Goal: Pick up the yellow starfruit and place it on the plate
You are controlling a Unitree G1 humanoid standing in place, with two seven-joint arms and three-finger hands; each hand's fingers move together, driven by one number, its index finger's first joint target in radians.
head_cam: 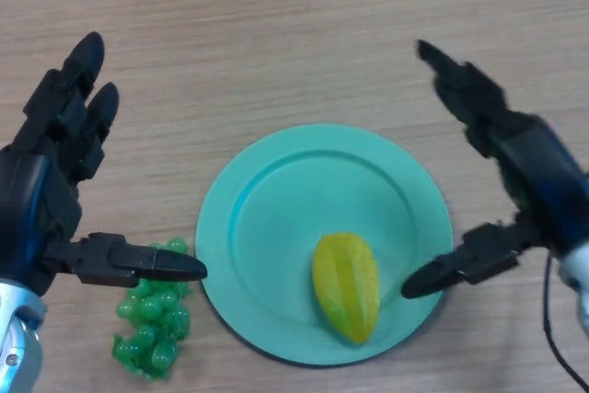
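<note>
In the head view, the yellow starfruit [347,287] lies on the teal plate [276,227], in the plate's near right part, close to the rim. Its long axis runs nearly straight toward and away from the robot, tipped a little so the far end leans left and the near, narrower end leans right. It is an elongated oval, glossy, with lengthwise ridges; a paler greenish-yellow stripe runs down the middle ridge between brighter yellow flanks.

The right hand [515,163] hangs just to the right of the fruit, spread wide and holding nothing: its fingers reach out straight over the table beyond the plate's far right rim, and its thumb [456,267] points left, its tip over the plate's right edge, just beside the starfruit but apart from it.

The left hand [46,181] shows on the other side of the plate, likewise wide and empty, fingers stretched away from the robot, thumb [138,262] pointing right toward the plate's left rim. Directly under and near that thumb lies a bunch of green grapes [152,319], a cluster of small shiny plastic-looking beads, just beside the plate's left edge.

The plate is round and smooth, with a raised rim and a shallow inner well. It rests on a wooden table [294,34] with a pale brown streaky grain.
</note>
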